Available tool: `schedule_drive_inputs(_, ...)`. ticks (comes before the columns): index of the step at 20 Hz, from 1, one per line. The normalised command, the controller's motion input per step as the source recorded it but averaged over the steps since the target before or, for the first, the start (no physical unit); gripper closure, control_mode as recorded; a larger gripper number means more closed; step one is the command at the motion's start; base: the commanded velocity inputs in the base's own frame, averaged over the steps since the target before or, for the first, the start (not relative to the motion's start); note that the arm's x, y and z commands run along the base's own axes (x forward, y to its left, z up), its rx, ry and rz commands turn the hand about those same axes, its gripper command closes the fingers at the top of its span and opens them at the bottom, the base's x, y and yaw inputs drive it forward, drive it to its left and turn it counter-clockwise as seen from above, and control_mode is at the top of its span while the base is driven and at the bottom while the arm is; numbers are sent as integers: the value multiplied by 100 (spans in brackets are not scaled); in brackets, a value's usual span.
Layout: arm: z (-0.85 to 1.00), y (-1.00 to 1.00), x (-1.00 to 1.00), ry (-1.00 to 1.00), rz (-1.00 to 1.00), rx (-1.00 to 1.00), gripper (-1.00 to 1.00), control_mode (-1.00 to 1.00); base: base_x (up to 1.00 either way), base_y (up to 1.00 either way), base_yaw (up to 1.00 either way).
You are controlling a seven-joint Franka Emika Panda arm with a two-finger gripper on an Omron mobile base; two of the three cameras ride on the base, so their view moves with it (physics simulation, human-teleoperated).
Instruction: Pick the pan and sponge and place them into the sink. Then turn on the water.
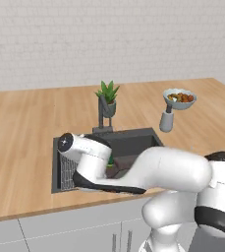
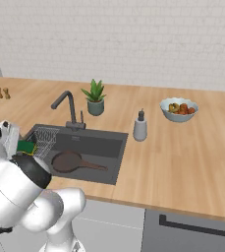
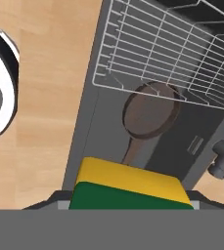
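The claw [image 3: 128, 207] at the bottom of the hand view is clenched on the sponge [image 3: 130, 188], its yellow and green block spanning the gap between the fingers, poised over the middle of the sink [image 3: 81, 141]. Beyond it, mid-frame, the pan [image 3: 150, 112] already lies on the basin floor beside the wire rack [image 3: 182, 49]. Left, by my reading: drop the sponge, then start the faucet [image 2: 65, 101], which runs no water.

pan [image 2: 67, 161]: dark brown, flat on my sink [image 2: 109, 147] floor, handle toward the right | sponge [image 2: 26, 146]: green over yellow, between my fingers above the sink's middle
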Motion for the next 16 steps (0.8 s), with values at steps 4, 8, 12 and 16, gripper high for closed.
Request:
schedule_drive_inputs(4, 57, -87, 0, 0, -10, 18, 100, -100, 0, 0, 0)
schedule_drive_inputs(8, 42, -97, 0, 0, 0, 15, 100, -100, 0, 0, 0)
schedule_drive_inputs(12, 33, -99, 0, 0, 12, 16, 100, -100, 0, 0, 0)
schedule_drive_inputs(16, 13, -84, 10, 0, 34, 12, 100, -100, 0, 0, 0)
